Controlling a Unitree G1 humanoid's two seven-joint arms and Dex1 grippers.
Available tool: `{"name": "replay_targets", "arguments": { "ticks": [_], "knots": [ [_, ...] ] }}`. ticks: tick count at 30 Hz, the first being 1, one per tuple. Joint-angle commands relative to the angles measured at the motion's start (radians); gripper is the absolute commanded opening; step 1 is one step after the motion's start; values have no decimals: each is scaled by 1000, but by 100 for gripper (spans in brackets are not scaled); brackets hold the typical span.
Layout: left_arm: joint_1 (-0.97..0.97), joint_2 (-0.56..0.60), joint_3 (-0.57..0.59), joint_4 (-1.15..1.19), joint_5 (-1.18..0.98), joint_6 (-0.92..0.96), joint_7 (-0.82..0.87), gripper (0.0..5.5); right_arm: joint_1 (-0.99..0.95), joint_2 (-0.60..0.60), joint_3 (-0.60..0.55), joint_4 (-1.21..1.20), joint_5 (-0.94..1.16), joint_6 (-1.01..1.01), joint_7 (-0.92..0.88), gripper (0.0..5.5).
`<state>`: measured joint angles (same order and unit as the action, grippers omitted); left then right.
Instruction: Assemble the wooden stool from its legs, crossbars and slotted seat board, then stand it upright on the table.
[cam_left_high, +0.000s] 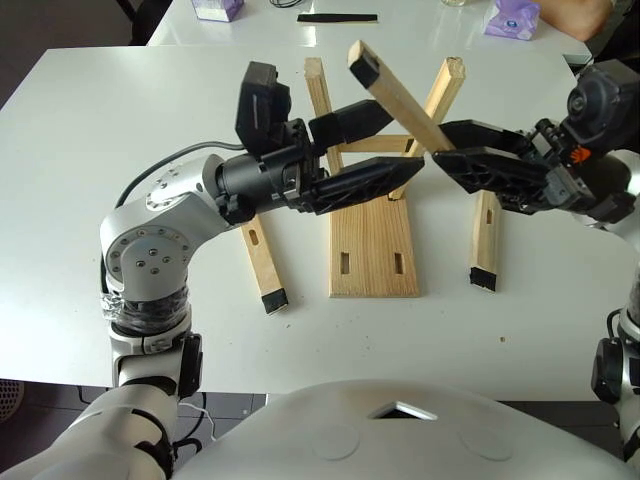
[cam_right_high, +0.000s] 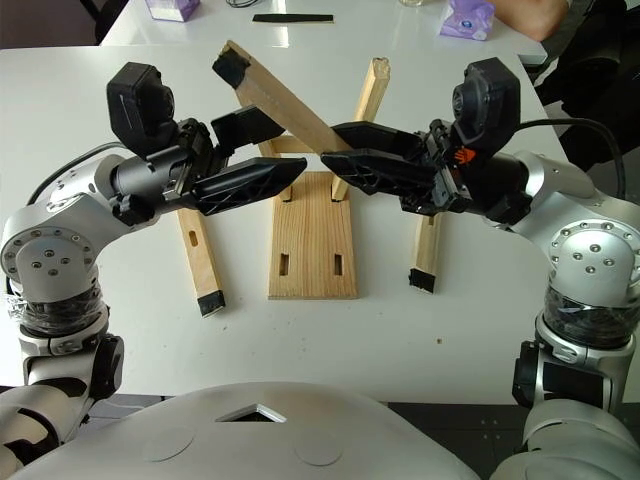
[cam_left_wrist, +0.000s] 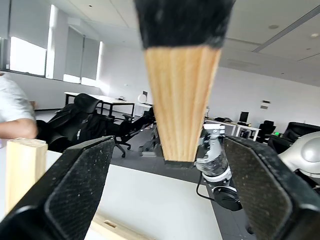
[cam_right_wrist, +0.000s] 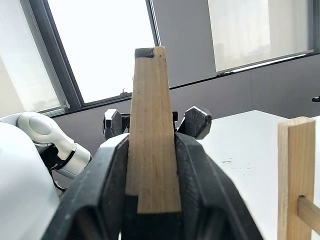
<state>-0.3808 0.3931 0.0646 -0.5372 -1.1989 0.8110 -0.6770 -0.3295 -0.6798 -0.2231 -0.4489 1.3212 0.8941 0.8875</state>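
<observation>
My right gripper (cam_left_high: 452, 147) is shut on a wooden leg (cam_left_high: 400, 100) near its bare end and holds it slanted above the table, black cap (cam_left_high: 364, 66) up and away. In the right wrist view its fingers (cam_right_wrist: 112, 170) clamp the leg (cam_right_wrist: 150, 130). My left gripper (cam_left_high: 405, 137) is open, with its fingertips just short of the same leg and not touching it (cam_left_wrist: 182, 100). The slotted seat board (cam_left_high: 372, 250) lies flat below. Loose legs lie left (cam_left_high: 262, 255) and right (cam_left_high: 486, 245) of it. Two more legs (cam_left_high: 318, 85) (cam_left_high: 447, 85), joined by a crossbar (cam_left_high: 375, 147), stand behind.
Two purple tissue packs (cam_left_high: 218, 8) (cam_left_high: 512, 18) and a black strip (cam_left_high: 338, 17) lie on the neighbouring table beyond. The white table (cam_left_high: 100, 130) has bare room at the left and along the front edge (cam_left_high: 400, 340).
</observation>
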Motion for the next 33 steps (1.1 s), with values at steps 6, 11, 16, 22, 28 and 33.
{"name": "replay_targets", "arguments": {
  "ticks": [6, 11, 16, 22, 28, 33],
  "knots": [
    [-34, 1, -26, -1, -8, -10, 3, 352, -2, -7, 80, 7, -84, -12, 53, 131],
    [-26, 9, -25, 11, -1, -9, 1, 262, 3, -7, 87, 21, -133, -27, 69, 131],
    [-17, 22, -28, 16, 7, -6, -10, 176, 16, -16, 93, 23, -186, -52, 94, 131],
    [-4, 43, -24, 34, -2, -7, -62, 131, 21, -13, 91, 24, -204, -64, 117, 131],
    [3, 63, -24, 41, 16, -13, -88, 131, 28, -25, 157, 13, -329, -102, 100, 167],
    [21, 166, -21, 61, 138, -52, -183, 131, 57, -37, 215, 29, -482, -183, 102, 233]
  ]
}}
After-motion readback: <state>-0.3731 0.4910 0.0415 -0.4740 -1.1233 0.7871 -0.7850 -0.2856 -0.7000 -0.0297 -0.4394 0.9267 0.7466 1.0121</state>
